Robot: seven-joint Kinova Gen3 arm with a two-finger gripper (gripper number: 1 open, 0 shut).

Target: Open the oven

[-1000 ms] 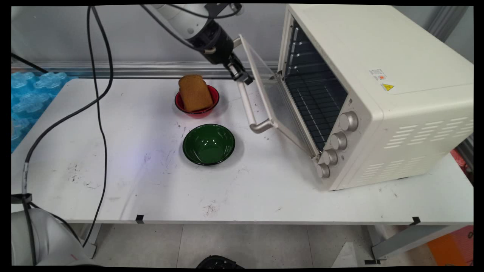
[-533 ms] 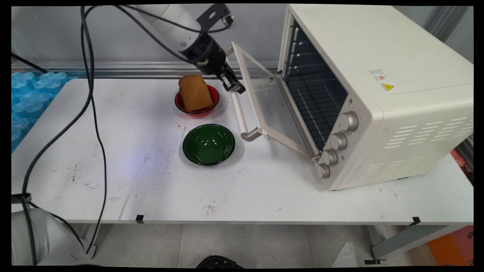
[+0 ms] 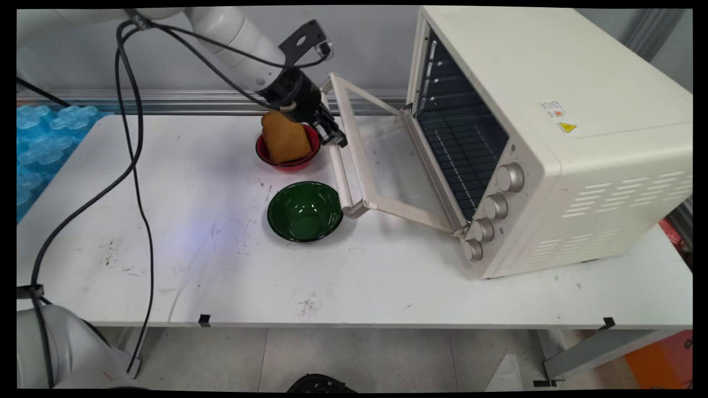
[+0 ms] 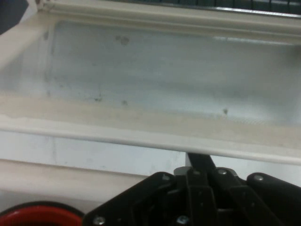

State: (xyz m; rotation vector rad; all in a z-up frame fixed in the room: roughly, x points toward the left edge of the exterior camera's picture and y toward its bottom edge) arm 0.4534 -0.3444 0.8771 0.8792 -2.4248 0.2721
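Note:
My gripper (image 3: 336,139) is shut, its fingers together and hooked into the gap between the oven door (image 3: 387,160) and its handle bar (image 3: 340,177), near the bar's far end. The door of the cream toaster oven (image 3: 553,110) hangs more than half lowered. In the hand view the gripper (image 4: 200,162) pokes up between the handle (image 4: 70,176) and the door's frame, with the door glass (image 4: 164,75) above. Just left of the gripper stands a red bowl (image 3: 287,161) holding a slice of brown bread (image 3: 285,138); its rim (image 4: 37,216) shows at the bottom left.
A green bowl (image 3: 305,211), with nothing in it, sits close to the handle's near end. The oven's wire rack (image 3: 462,160) is bare. Black cables (image 3: 135,166) hang over the table's left part. Blue packaging (image 3: 44,138) lies at the far left.
The gripper has moved left and down with the handle, swinging the oven door further open toward the table. The handle's near end now sits beside the green bowl.

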